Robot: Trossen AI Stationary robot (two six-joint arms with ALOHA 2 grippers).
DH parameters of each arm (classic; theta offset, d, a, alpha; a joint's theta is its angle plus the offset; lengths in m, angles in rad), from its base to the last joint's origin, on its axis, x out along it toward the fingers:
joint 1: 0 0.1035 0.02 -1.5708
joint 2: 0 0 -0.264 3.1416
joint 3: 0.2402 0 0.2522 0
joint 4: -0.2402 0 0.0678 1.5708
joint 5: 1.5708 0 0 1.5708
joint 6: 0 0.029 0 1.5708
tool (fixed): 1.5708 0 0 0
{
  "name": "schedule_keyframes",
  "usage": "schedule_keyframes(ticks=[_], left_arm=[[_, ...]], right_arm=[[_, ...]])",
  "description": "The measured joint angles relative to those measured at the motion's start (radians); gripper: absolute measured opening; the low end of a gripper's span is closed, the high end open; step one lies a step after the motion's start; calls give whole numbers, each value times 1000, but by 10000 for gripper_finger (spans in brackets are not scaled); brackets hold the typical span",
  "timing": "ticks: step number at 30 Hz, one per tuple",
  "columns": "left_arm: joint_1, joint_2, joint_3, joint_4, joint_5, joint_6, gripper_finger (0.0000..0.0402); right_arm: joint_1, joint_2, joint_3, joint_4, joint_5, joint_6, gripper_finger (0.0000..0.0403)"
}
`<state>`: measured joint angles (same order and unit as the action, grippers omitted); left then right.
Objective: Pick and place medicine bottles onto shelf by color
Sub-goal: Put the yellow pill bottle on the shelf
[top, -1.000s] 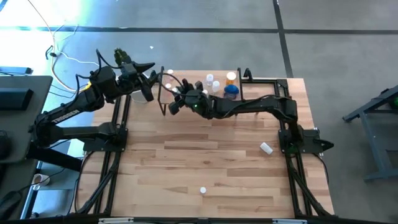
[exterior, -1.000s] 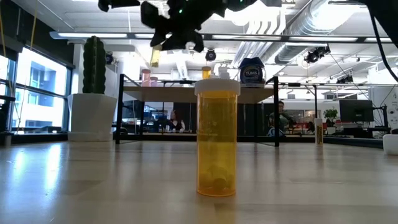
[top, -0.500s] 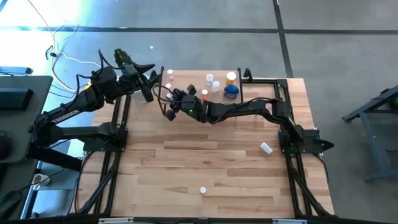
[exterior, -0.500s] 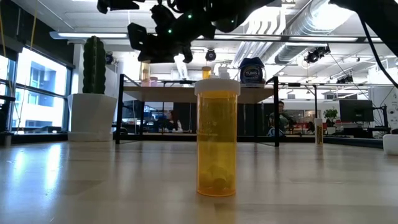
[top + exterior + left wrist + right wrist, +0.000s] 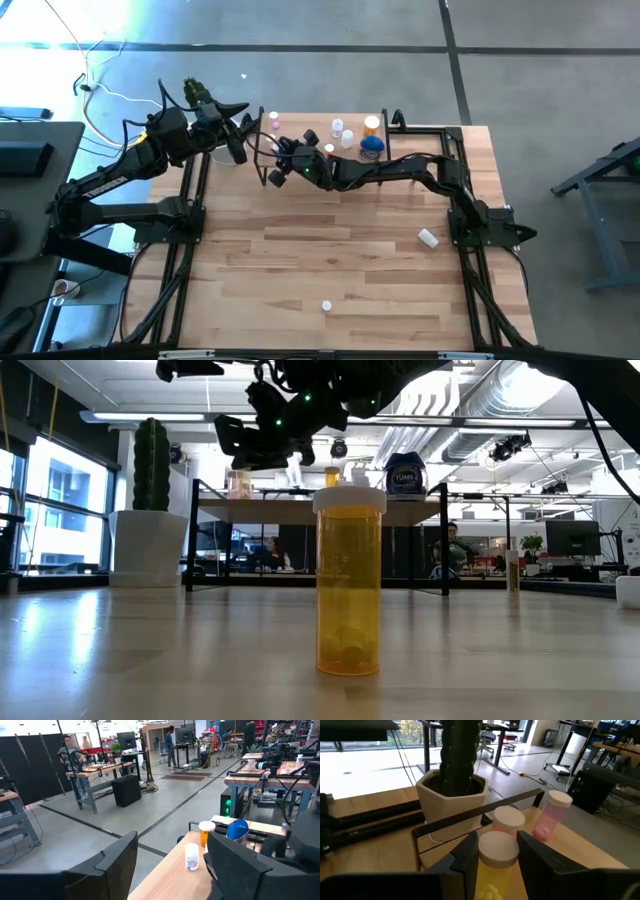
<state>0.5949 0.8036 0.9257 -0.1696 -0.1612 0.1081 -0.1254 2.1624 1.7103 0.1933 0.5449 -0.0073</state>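
Item: right gripper [image 5: 497,870], over the near-left end of the shelf [image 5: 300,135], fingers narrow and clamped on a yellow bottle [image 5: 495,870]. Translucent amber plastic cylinder, flat white cap, pale pills inside.

Item: two pink bottles [image 5: 552,820] standing on the shelf's light-wood board just beyond the held one; glossy tinted plastic, round white caps. One stands nearer the gripper, one farther.

Item: cactus pot [image 5: 452,795], white, faceted, matt, beside the shelf's end; dark ribbed cactus rising from it.

Item: further bottles at the shelf's other end, including a squat blue one [image 5: 372,146] and an orange one [image 5: 371,124].

Item: stray bottles on the planked worktop [image 5: 300,260]: a tall orange one [image 5: 348,585] upright, a white one [image 5: 428,237] lying over near the right arm's base.

Item: left gripper [image 5: 236,140], waiting at the shelf's left, fingers wide, holding nothing.

Risks, as judged: the yellow bottle is smooth and slim; released tilted, it could topple and roll. Lowered too close, it may knock the nearer pink bottle, or land among the wrong colour group.
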Motion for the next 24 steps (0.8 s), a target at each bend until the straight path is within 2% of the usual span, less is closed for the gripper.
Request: schedule_keyframes(ticks=[24], left_arm=[[0,0,0,0,-8,1,227]], right_arm=[[-6,-2,0,-27,2,52,104]])
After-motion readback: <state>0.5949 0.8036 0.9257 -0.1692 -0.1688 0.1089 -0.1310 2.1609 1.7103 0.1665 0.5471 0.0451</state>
